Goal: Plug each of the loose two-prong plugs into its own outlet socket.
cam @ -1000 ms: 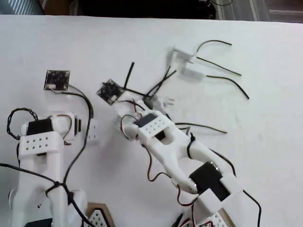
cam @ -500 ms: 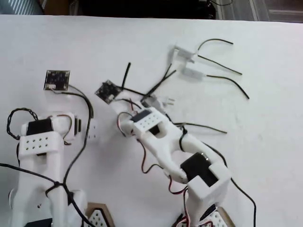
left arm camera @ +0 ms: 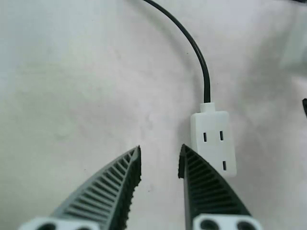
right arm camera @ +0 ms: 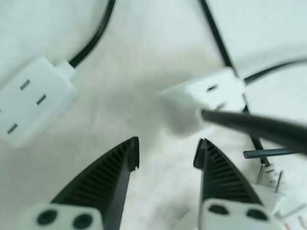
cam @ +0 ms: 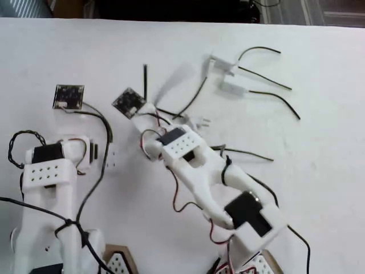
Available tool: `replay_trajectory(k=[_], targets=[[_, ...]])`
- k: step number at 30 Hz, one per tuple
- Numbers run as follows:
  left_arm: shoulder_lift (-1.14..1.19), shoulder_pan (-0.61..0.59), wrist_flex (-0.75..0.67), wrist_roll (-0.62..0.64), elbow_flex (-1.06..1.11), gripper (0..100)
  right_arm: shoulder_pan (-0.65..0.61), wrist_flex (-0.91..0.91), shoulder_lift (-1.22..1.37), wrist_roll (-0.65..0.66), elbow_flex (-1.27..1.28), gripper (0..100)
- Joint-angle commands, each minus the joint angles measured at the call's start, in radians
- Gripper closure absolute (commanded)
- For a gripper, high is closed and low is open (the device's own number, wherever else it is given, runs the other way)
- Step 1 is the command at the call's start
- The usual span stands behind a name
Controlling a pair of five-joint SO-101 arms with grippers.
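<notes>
My left gripper (left arm camera: 159,149) is open just above the table. A white outlet socket (left arm camera: 213,143) with a black cable lies flat beside one of its fingers; nothing is between the fingers. My right gripper (right arm camera: 168,141) is open too. A blurred white socket block (right arm camera: 206,96) lies just past its fingertips, and another white socket (right arm camera: 31,105) lies off to one side. A loose two-prong plug (right arm camera: 271,179) shows at the picture's edge. In the high view that plug (cam: 197,121) lies by the right arm (cam: 179,142). Two more white plugs (cam: 223,64) (cam: 234,88) lie farther back.
Black cables (cam: 268,94) trail from the far plugs across the right half of the table. A loose black cable (cam: 245,152) runs beside the right arm. The left arm (cam: 48,168) stands at the near left, with a white socket (cam: 111,157) beside it.
The right arm has shifted a little farther back and to the left. A black cable end ahead of it swung left. The left arm has kept still.
</notes>
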Motion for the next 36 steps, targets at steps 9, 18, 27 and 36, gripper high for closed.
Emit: replay_trajectory(k=[9,18,27,36], targets=[[-0.031,-0.012,-0.018,0.003,-0.003,86,0.110,-0.004,-0.288,0.012,-0.044,84.4],[-0.030,-0.012,-0.018,0.003,-0.002,86,0.070,-0.002,-0.179,0.005,-0.041,83.9],[-0.030,-0.012,-0.018,0.003,-0.002,86,0.044,0.030,0.094,-0.087,-0.224,74.5],[-0.030,-0.012,-0.018,0.003,-0.002,86,0.073,0.159,0.378,-0.092,-0.559,68.0]])
